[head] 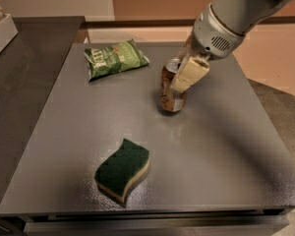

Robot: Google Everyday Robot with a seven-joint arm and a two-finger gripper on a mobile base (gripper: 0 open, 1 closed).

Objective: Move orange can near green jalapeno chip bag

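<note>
Small orange-brown metal can with silver top (171,96) is held just above mid-desk, upright or barely tilted, well apart from flat crinkly green chip bag with white lettering (115,58) at far left. Claw (179,80) pinches can's upper side (pale pad lies across its rim).

Risks:
- high, off-centre hold: can may swing or slip during carry
- overshooting: can lands on bag, not beside it

Dark green wavy sponge (123,170) is near front of grey desk (211,156), off likely path.

Bare tabletop (137,102) lies between end effector (179,80) at orange can (167,96) and chip bag (115,58).
</note>
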